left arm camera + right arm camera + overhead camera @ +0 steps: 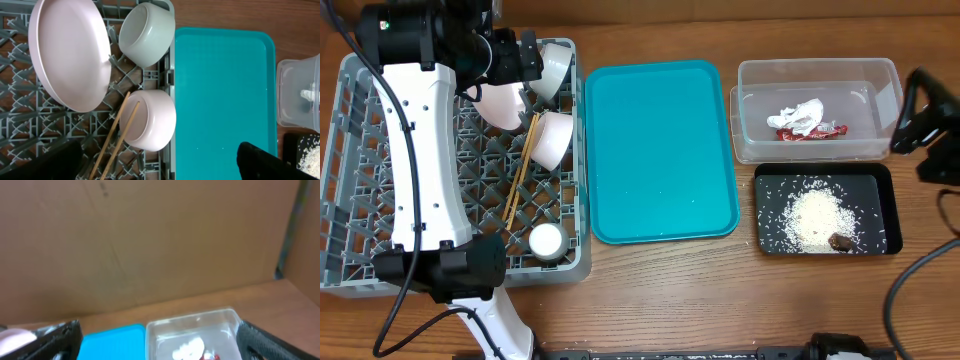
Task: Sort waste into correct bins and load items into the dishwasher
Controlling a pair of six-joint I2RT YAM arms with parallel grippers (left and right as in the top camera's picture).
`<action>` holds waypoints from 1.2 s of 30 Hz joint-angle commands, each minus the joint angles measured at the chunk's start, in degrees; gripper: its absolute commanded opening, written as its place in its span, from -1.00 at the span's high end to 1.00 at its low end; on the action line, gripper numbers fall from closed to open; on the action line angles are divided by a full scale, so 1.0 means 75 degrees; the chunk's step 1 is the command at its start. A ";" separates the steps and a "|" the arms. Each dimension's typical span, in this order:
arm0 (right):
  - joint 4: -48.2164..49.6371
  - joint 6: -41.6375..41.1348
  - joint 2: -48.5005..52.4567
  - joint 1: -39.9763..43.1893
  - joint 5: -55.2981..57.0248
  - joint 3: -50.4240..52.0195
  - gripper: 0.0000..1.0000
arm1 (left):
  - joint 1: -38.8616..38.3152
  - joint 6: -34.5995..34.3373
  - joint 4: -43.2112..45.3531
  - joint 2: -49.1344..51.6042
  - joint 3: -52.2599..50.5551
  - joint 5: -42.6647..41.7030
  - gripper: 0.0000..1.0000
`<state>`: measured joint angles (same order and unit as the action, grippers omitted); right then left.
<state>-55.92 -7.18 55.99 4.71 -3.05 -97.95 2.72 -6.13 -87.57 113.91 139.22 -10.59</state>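
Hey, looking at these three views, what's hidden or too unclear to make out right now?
1. Overhead: the left arm covers most of the plate and part of the dish rack.
2. Right wrist: the clear tub is blurred, its contents cut off by the bottom edge.
3. Overhead: the brown bits in the black tray are too small to identify.

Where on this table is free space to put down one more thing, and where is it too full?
The teal tray, between dish rack and clear tub, is bare. So is the wood in front of it. Crowded: the rack's edge beside that tray, with plate, bowls, chopsticks, cup.
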 commanded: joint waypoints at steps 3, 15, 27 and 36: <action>0.2017 0.0335 -0.1565 0.0087 -0.0673 0.3206 -0.99 | -0.0020 -0.0157 -0.0006 -0.0044 0.0058 -0.0117 -1.00; 0.7364 0.0335 -0.4514 0.0079 -0.0822 0.9795 -0.99 | -0.0020 -0.0157 -0.0006 -0.0044 0.0058 -0.0117 -0.99; 0.8224 0.0335 -0.6612 0.0067 -0.0836 1.2418 -0.99 | -0.0020 -0.0157 -0.0006 -0.0044 0.0058 -0.0117 -0.99; 0.7836 0.0350 -0.7268 0.0067 -0.0796 1.3001 -0.99 | -0.0020 -0.0157 -0.0006 -0.0044 0.0058 -0.0117 -0.99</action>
<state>3.64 -4.86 2.94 4.95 -9.04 -1.30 2.72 -6.52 -87.66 113.91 139.22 -10.79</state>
